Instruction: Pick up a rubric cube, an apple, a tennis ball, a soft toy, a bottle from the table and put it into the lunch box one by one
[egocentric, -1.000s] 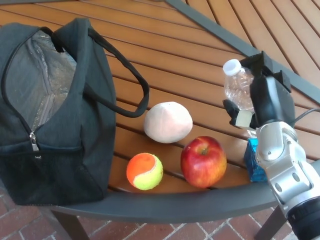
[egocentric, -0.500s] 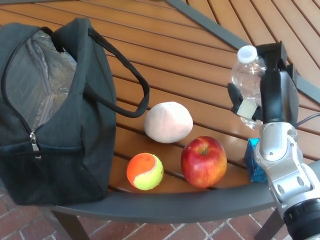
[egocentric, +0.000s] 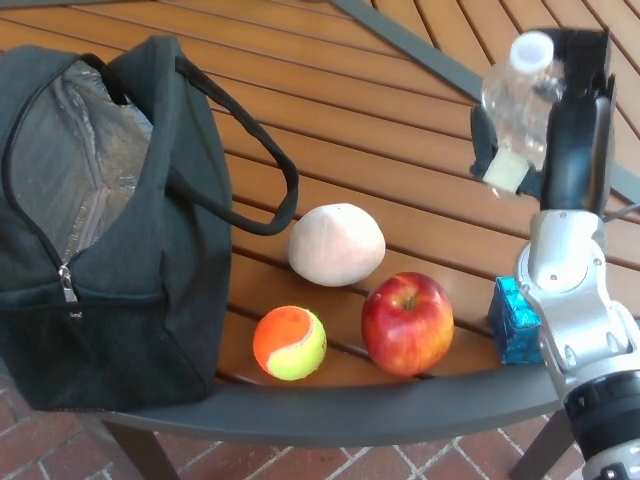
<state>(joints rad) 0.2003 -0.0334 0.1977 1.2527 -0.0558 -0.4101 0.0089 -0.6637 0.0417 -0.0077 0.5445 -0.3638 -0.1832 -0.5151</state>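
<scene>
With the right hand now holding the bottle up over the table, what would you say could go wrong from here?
1. The right hand grips the clear bottle from one side; the smooth plastic might slip and fall onto the blue cube or apple below.
2. The path to the lunch box crosses the soft toy and tennis ball; a low carry could knock them.
3. The bag's handle arches beside the opening and may snag the bottle.

No legible text, brand, number or sign appears. The lunch bag (egocentric: 110, 230) carries a small tag near its zipper pull (egocentric: 68, 285), too small to read. The clear bottle (egocentric: 520, 95) shows no readable label. The shiny blue cube (egocentric: 514, 320), apple (egocentric: 407, 323) and tennis ball (egocentric: 289, 343) bear no readable marking.
</scene>
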